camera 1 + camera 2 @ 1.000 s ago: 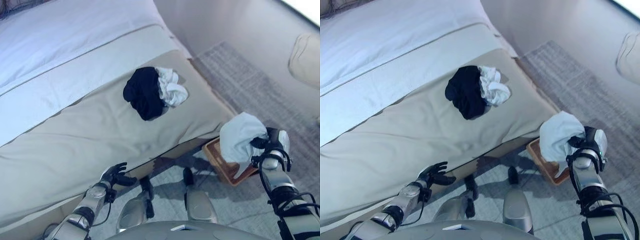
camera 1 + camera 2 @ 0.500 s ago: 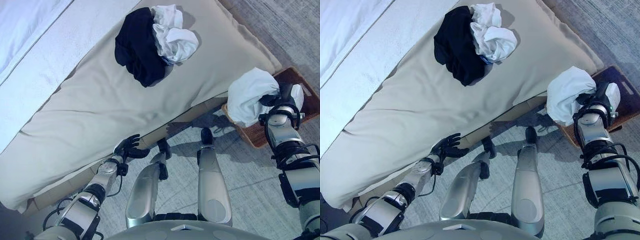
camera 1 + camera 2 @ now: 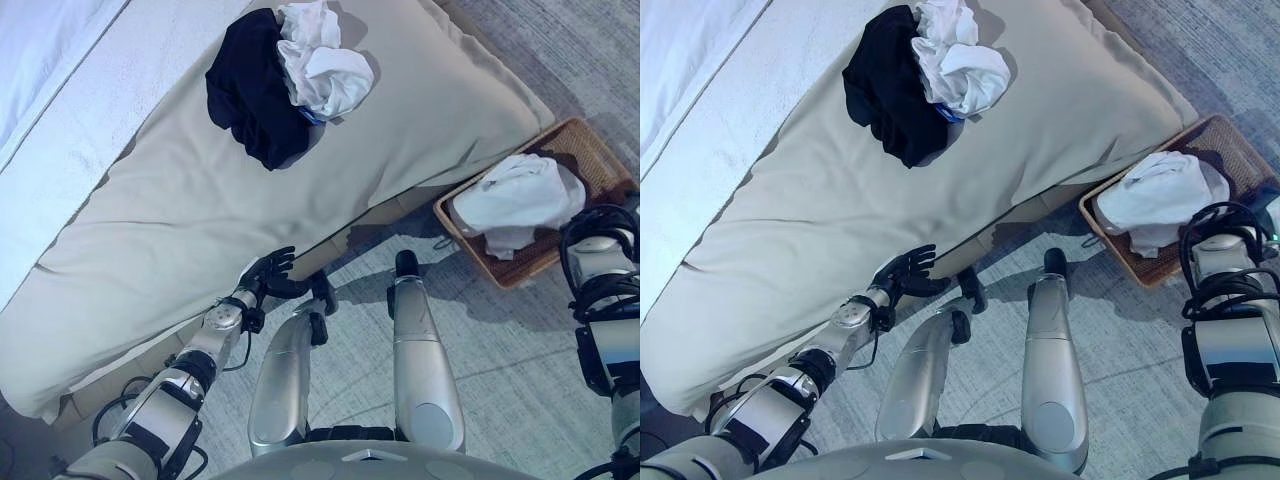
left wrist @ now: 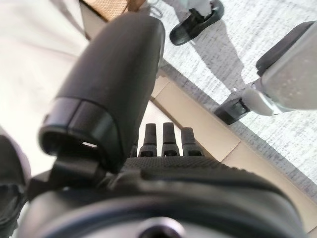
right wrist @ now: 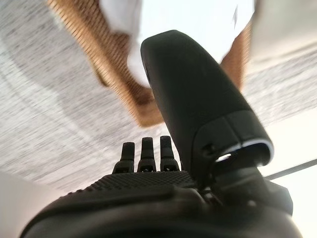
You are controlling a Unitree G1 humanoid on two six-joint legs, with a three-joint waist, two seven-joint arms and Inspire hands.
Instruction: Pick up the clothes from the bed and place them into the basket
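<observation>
A black garment (image 3: pixel 248 92) and a crumpled white garment (image 3: pixel 322 66) lie together on the beige bedcover (image 3: pixel 200 210). A brown wicker basket (image 3: pixel 592 158) stands on the floor by the bed's corner, with a white garment (image 3: pixel 515 200) lying in it. My right hand (image 5: pixel 190 94) is open and empty, its fingers straight, just off the basket's near side. The basket (image 5: pixel 141 101) and the white garment (image 5: pixel 193 20) show past it. My left hand (image 3: pixel 268 272) is open and empty, with fingers spread low by the bed's side.
A white sheet (image 3: pixel 60 90) covers the bed's far part. The bed's beige side panel (image 4: pixel 198 119) runs along the floor by my left hand. A grey woven rug (image 3: pixel 520 350) lies around the basket.
My right hand has let go of the white garment, which now lies in the basket, and the hand has drawn back and down. The camera has tilted down.
</observation>
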